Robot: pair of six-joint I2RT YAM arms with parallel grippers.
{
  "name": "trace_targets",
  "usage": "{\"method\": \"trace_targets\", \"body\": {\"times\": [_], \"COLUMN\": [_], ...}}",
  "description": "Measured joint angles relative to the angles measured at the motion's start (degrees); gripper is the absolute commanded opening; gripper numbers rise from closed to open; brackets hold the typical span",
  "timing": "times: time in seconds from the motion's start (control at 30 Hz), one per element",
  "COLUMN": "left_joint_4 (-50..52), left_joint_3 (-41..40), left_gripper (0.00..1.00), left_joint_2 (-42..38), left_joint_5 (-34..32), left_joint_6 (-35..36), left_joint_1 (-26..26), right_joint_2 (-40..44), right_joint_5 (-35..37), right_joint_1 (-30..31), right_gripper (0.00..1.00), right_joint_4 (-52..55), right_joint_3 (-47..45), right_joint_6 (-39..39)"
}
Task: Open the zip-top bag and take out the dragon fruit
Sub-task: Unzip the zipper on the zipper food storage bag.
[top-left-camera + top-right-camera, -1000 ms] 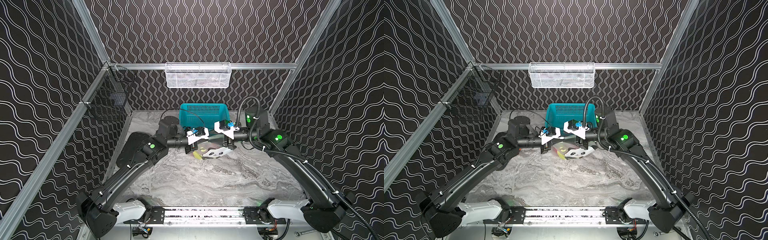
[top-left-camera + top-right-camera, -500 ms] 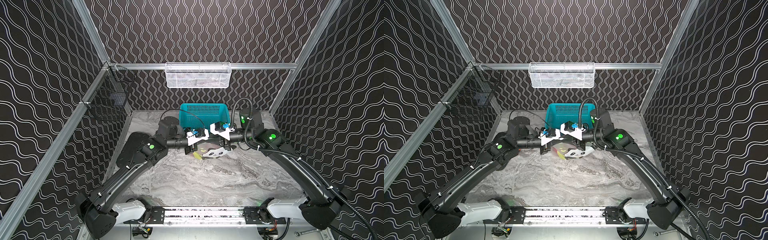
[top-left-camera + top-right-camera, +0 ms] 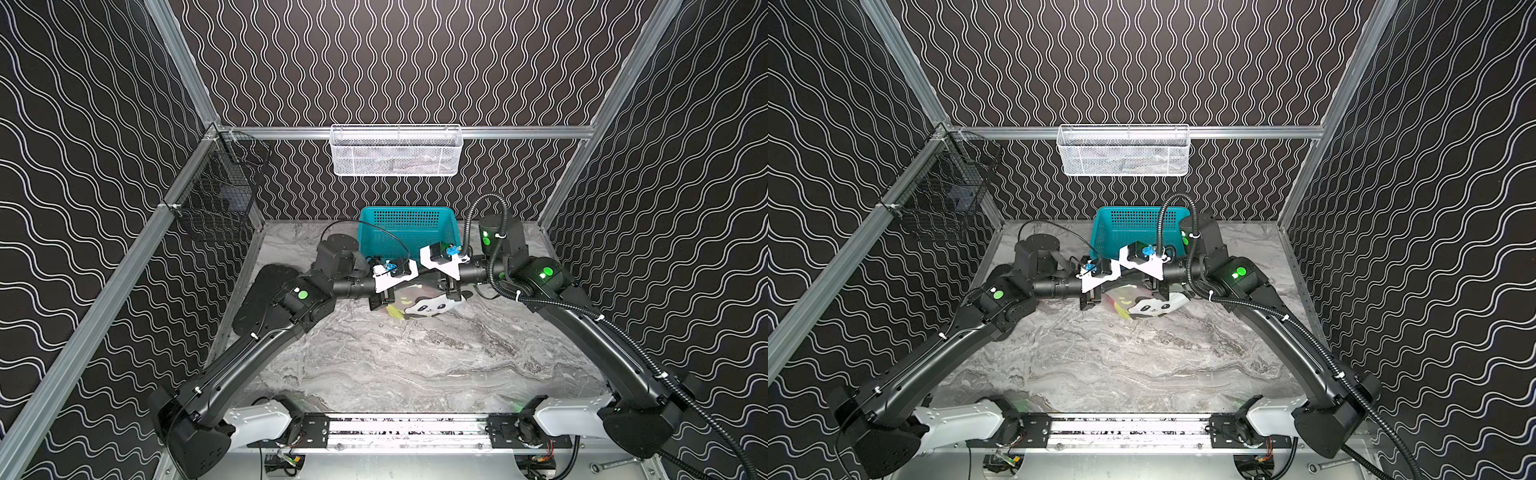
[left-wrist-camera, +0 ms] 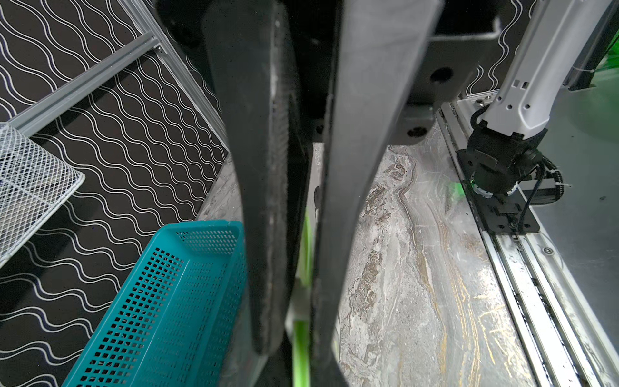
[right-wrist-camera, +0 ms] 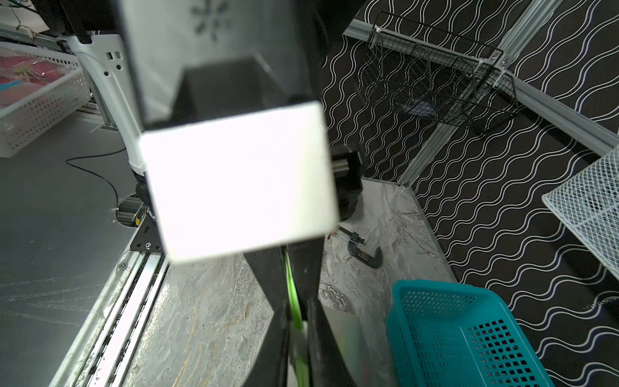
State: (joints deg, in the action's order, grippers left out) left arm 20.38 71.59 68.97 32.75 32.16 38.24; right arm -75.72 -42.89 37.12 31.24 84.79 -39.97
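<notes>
Your right claw (image 3: 453, 296) has shifted inward and now pinches the zip-top bag (image 3: 424, 308) (green strip), which spans to the pinching left claw (image 3: 379, 305).

A teal perforated basket (image 3: 409, 232) stands at the back of the marble-patterned table (image 3: 415, 365), below a white mesh basket (image 3: 395, 153) hung on the rear rail. A black wire basket (image 3: 216, 199) hangs on a side wall; a C-clamp (image 5: 363, 252) lies on the table.
</notes>
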Motion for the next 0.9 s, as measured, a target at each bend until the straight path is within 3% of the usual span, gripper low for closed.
{"method": "trace_targets", "body": {"times": [0.2, 0.67, 0.9], "left_joint_4": [0.37, 0.44, 0.5], "left_joint_3": [-0.04, -0.04, -0.04], "left_gripper": [0.0, 0.0, 0.0], "left_joint_2": [-0.09, 0.0, 0.11], "left_joint_5": [0.04, 0.07, 0.07], "left_joint_6": [0.0, 0.48, 1.33], "left_joint_1": [0.02, 0.02, -0.02], "right_joint_2": [0.22, 0.44, 1.11], "right_joint_5": [0.22, 0.44, 2.16], "right_joint_1": [-0.07, -0.04, 0.0], "right_gripper": [0.14, 0.0, 0.0], "right_joint_4": [0.59, 0.63, 2.05], "right_joint_3": [-1.22, -1.29, -1.29], "right_joint_6": [-0.2, -0.68, -2.99]}}
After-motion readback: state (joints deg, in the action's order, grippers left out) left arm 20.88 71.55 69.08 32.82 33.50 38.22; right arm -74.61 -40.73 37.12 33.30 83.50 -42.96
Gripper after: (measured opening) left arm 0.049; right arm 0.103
